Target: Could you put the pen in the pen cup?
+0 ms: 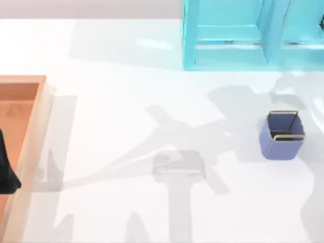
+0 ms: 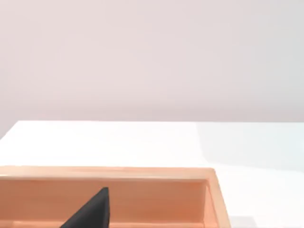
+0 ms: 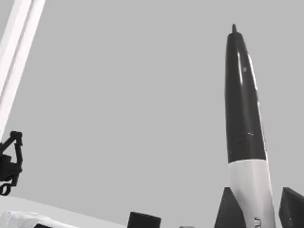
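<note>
Right end effector [image 3: 256, 209] has its fingers closed around the pen [image 3: 243, 109], tip pointing up at the right of the wrist frame. The pen cup [image 1: 282, 135] stands on the counter [image 1: 126, 101], right of centre in the top view. Left arm's end effector [image 1: 6, 169] sits over the wooden tray [image 1: 30, 147] at left edge; its opening I cannot tell.

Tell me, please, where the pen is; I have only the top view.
Observer: The right wrist view shows the right gripper holding the pen between its jaws.
Operator: Which part is gripped?
Observer: The pale middle band; the black tapered end sticks out beyond the jaws.
Operator: Is the dark shape at my left edge the other arm?
Observer: Yes. In the left wrist view the left gripper hangs over the inside of the wooden tray.
</note>
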